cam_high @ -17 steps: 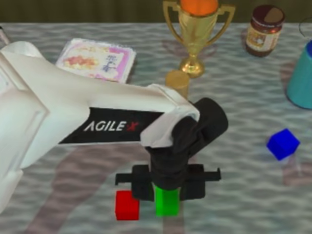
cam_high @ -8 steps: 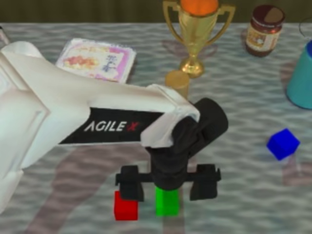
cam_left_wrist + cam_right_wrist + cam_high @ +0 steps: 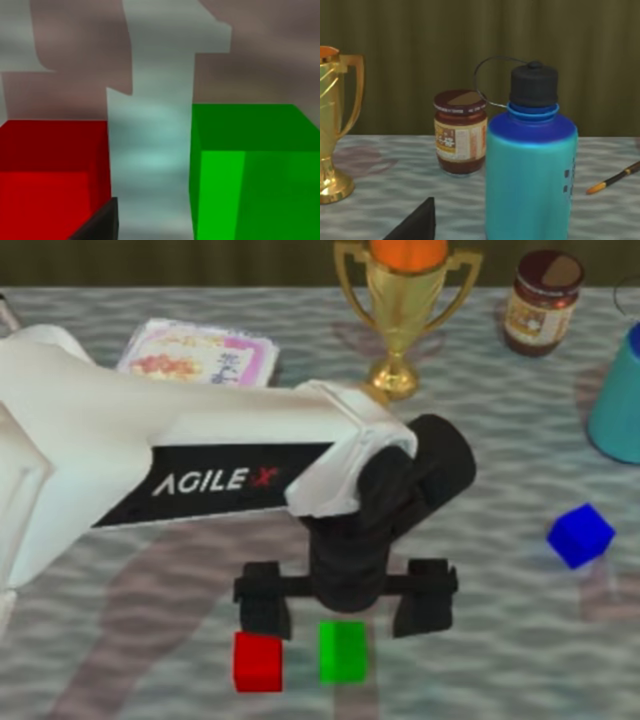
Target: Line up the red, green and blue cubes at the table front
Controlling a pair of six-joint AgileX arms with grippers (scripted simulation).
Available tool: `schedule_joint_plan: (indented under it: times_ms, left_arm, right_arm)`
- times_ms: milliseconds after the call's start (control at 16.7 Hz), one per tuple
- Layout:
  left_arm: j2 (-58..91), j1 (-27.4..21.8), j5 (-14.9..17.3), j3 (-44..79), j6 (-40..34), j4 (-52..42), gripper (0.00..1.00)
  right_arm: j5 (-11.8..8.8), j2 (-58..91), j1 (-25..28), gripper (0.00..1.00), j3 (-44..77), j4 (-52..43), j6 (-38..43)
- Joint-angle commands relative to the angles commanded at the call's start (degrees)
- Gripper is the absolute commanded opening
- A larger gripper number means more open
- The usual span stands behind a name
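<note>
Hovering just above the bench's front edge, the left claw (image 3: 346, 602) stands wide open and holds nothing, its two black fingers spread apart along a line running left to right. Directly in front of it sit two of the three cubes. The green cube (image 3: 342, 651) lies just in front of the gap between the fingers, and the red cube (image 3: 258, 661) lies just in front of the claw's left finger (image 3: 262, 598). The two are near each other but apart, with a strip of grey-and-white rippled bench (image 3: 150, 640) showing between them. Both sit flat and squarely, their edges parallel to the bench front; being cubes, they have no long axis. Together they form a short row running left to right. The left wrist view shows the same pair close up, the red cube (image 3: 50, 175) and the green cube (image 3: 250, 170) with bare bench (image 3: 150, 160) between them.

The third cube, the blue cube (image 3: 580, 534), lies well off to the claw's right and a little behind it, turned so a corner faces the front.

Farther behind the claw stand one gold trophy (image 3: 405, 310) with an orange ball in its cup, one flat pink-edged packet (image 3: 200, 355) to the left, one brown-lidded jar (image 3: 543, 302) to the right, and one teal bottle (image 3: 615, 405) at the right edge.

The right claw's state cannot be told; only a dark tip shows in its wrist view, facing the bottle (image 3: 530, 170), the jar (image 3: 460, 132) and one paintbrush (image 3: 615, 177).
</note>
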Motion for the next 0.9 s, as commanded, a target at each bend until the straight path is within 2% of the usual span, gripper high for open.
schedule_joint_plan:
  times_ms: [300, 660, 900]
  left_arm:
    - [-3.35, 0.64, -0.05, 4.79, -0.06, -7.76, 1.00]
    - [-4.85, 1.12, -0.15, 3.27, 0.62, -6.64, 1.00]
    - [-14.79, 6.06, -0.50, -5.02, 4.60, -1.12, 1.00]
  right_arm:
    - [0.00, 0.00, 0.00, 1.00, 0.00, 0.00, 0.00]
    - [-0.07, 1.61, 0.30, 1.00, 1.56, -1.10, -0.31]
    - [-0.14, 11.41, 1.61, 1.00, 10.21, -7.20, -2.02]
